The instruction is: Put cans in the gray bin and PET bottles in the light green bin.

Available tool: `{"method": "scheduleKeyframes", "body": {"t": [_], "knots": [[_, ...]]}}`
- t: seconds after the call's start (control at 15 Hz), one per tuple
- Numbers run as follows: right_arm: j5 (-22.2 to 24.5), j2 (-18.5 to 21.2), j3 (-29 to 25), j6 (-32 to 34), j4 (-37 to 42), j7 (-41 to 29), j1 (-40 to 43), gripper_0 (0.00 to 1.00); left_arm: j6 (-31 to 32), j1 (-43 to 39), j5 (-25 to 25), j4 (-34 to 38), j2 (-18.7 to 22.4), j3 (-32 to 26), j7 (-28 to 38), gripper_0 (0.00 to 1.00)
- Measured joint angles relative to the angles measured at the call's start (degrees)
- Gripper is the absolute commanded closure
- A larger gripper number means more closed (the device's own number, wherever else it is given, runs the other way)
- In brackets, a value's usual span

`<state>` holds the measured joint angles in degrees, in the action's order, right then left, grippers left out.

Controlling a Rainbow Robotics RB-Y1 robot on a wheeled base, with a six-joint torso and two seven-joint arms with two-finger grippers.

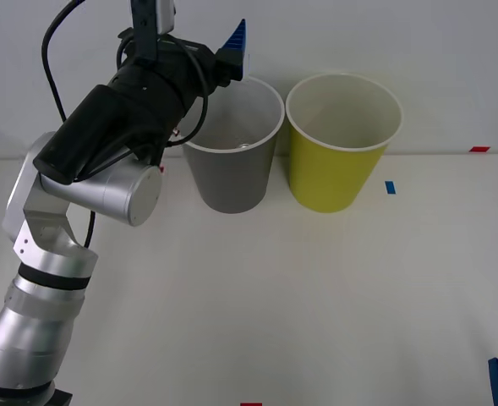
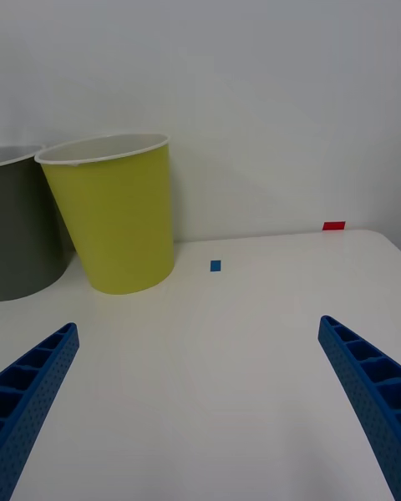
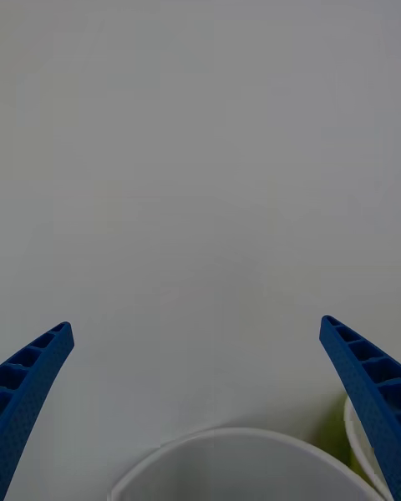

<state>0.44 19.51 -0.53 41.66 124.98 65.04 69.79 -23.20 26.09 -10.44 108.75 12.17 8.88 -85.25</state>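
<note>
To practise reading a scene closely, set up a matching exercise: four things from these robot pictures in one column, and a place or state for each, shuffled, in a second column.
Column one:
1. gray bin
2. light green bin
3. left gripper
4. right gripper

Column two:
A. open, well above the bare table on the robot's right
B. farther to the robot's right of the two bins
C. open, raised above the gray bin's rim
D. beside the raised left arm

Pairs: 1-D, 2-B, 3-C, 4-A

No readable text or labels.
</note>
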Motion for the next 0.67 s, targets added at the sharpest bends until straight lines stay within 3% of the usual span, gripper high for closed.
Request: {"method": "scheduleKeyframes", "body": {"t": [0.33, 0.67], "knots": [[0.0, 0.0, 0.0, 0.0, 0.0, 0.0, 0.0, 0.00, 0.0, -10.4, 0.0, 9.0, 2.8, -1.5, -0.2, 0.00], [0.0, 0.0, 0.0, 0.0, 0.0, 0.0, 0.0, 0.00, 0.1, -26.5, 0.3, 19.5, 5.9, -2.6, -0.4, 0.00]]}}
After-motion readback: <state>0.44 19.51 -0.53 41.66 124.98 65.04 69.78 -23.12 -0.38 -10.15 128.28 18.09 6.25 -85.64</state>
